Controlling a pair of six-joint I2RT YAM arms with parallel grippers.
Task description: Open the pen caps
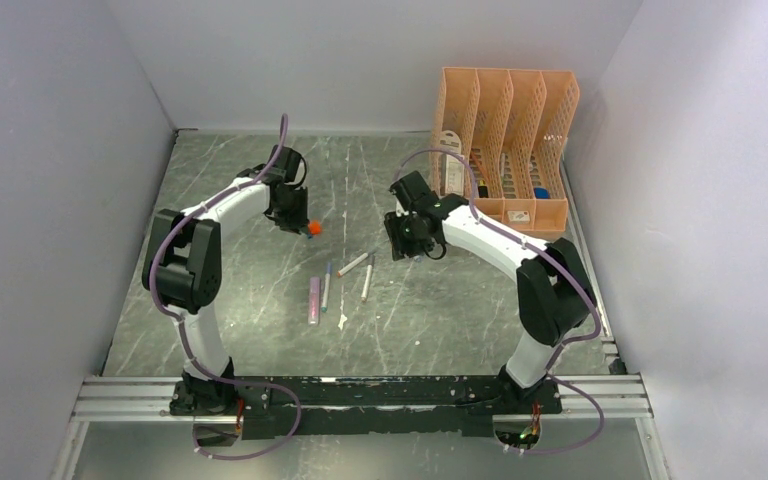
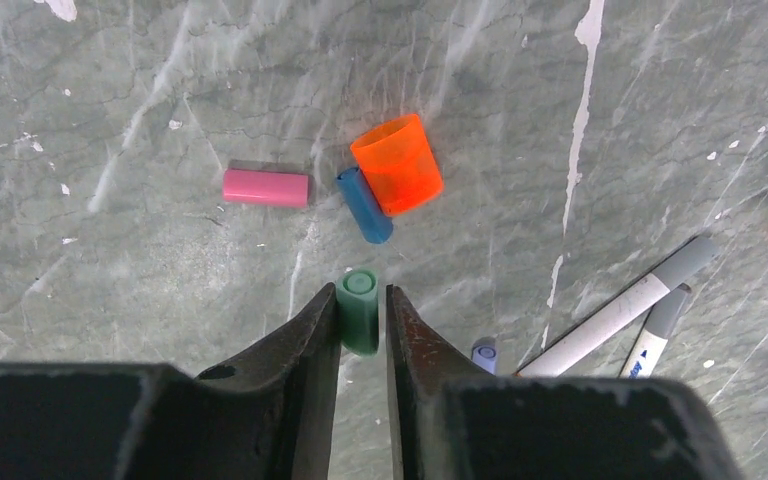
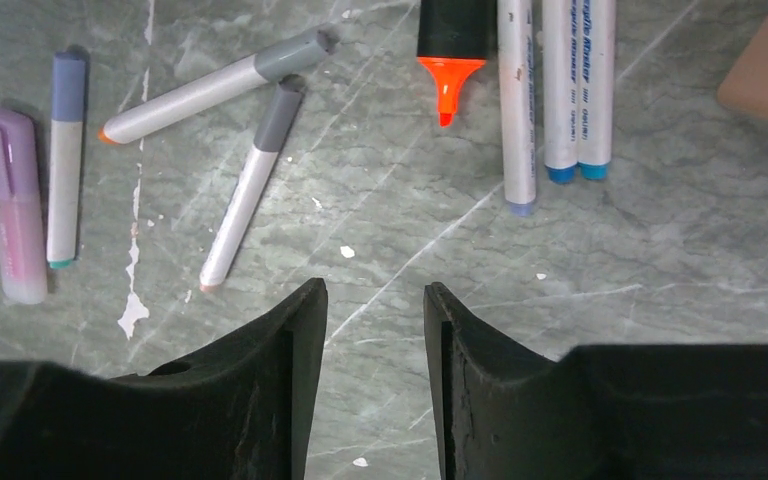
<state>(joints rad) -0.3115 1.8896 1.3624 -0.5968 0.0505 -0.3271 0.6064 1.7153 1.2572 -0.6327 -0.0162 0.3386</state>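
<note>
Black fingers (image 2: 310, 340) of our left hand (image 2: 363, 320) fill the bottom of the left wrist view, closed on a teal cap (image 2: 358, 312) held just above the marbled counter (image 2: 140, 90). Beyond it lie three loose caps: an orange cap (image 2: 397, 165) touching a blue cap (image 2: 365, 205), and a pink cap (image 2: 266, 188) just beside them. Our right hand (image 3: 375, 300) hovers with its fingers apart over bare counter, holding nothing. Ahead of it, the black marker (image 3: 453, 25) shows its bare orange tip beside three white pens (image 3: 560, 90) with blue tips exposed. To the left lie two grey-ended pens (image 3: 250, 190), a white pen with a blue-grey end (image 3: 63, 160) and a pink-purple highlighter (image 3: 10, 215) with its purple cap on. An orange file rack (image 1: 505, 140) stands at the far right of the counter.
</note>
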